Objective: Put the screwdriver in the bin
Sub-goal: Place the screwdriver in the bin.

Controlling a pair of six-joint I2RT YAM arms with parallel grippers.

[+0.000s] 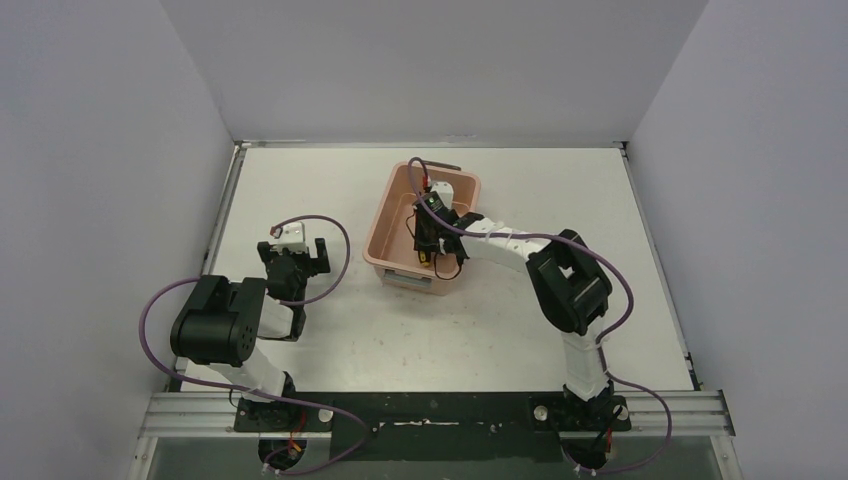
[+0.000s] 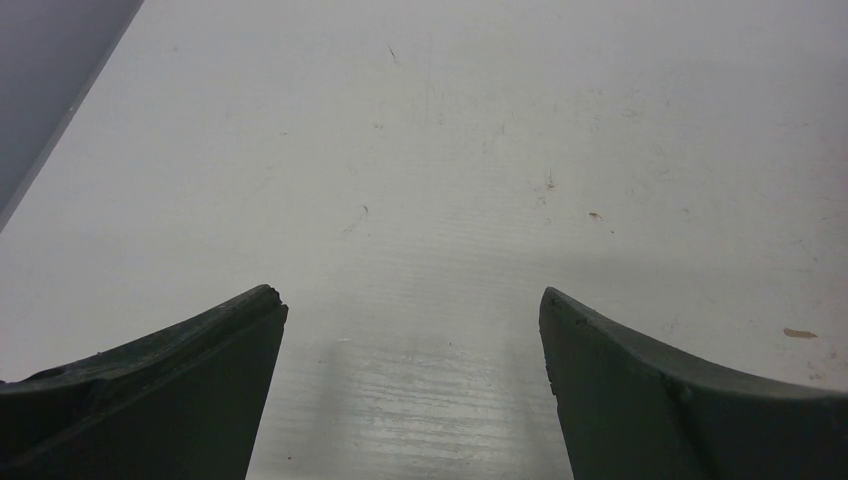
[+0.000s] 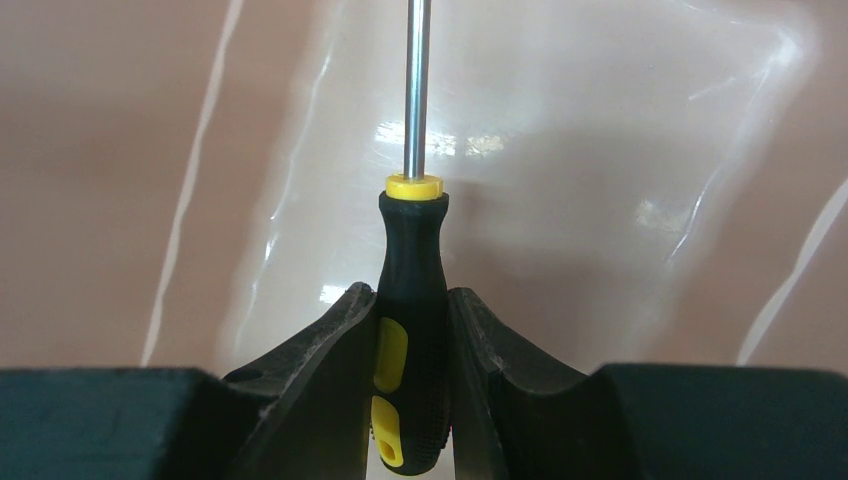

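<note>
we see a white desk (image 1: 450, 330), flat and matte, with faint scuffs and specks, closed in by pale plain walls (image 1: 90, 150).

the right arm (image 1: 565, 285) rises from its base at the near edge, bends at a bulky black elbow and sends its white forearm left and far, so the wrist hangs over the bin (image 1: 385, 215). the left arm (image 1: 220, 325) is folded close to its base on the left side, its forearm low over bare desk and well apart from the bin. both arms are black and white segments trailing purple cables (image 1: 150, 310).

the bin is a salmon-pink plastic tub, rectangular with rounded corners and a rim. it stands in the far middle of the desk, and in the right wrist view its smooth inside is glossy, with bright streaks of reflected light.

the left gripper (image 2: 410, 300) is spread wide, and its dark, curved, slightly rough fingers have only desk between them.

the right gripper (image 3: 412, 292) is pinching the screwdriver (image 3: 412, 245) by its handle, fingers pressed to either side. the screwdriver is held inside the bin's outline. it has a black grippy handle with yellow inserts and a yellow collar. its thin shiny metal shaft points away from the wrist toward the pink plastic, and its tip runs out of view, so we cannot tell whether it touches the bin.
</note>
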